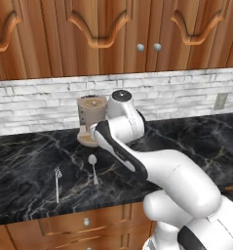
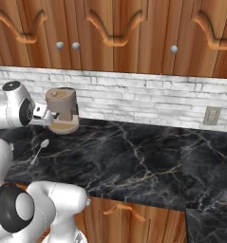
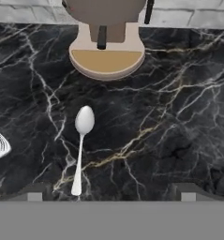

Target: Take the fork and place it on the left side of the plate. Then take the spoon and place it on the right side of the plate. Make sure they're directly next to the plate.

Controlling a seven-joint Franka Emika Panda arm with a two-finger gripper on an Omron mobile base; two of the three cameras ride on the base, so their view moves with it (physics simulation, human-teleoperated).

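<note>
The spoon [image 3: 80, 150] lies flat on the black marble counter, its bowl toward the back wall; it also shows as the spoon [image 1: 93, 168] and the spoon [image 2: 40, 149]. The fork [image 1: 57, 183] lies to the spoon's left, near the counter's front edge; in the hand view the fork [image 3: 1, 146] shows just its prongs at the left border. My gripper [image 3: 111, 193] hangs above the counter, open, its fingertips [image 3: 34, 193] wide apart and nothing between them. The spoon's handle end sits just inside the left tip. The plate is out of view.
A beige coffee machine [image 1: 91, 119] with a round base stands at the back against the white brick wall, just behind the spoon. A wall outlet [image 2: 211, 115] is at the far right. Wooden cabinets hang above, with drawers below the counter's front edge [image 1: 88, 209].
</note>
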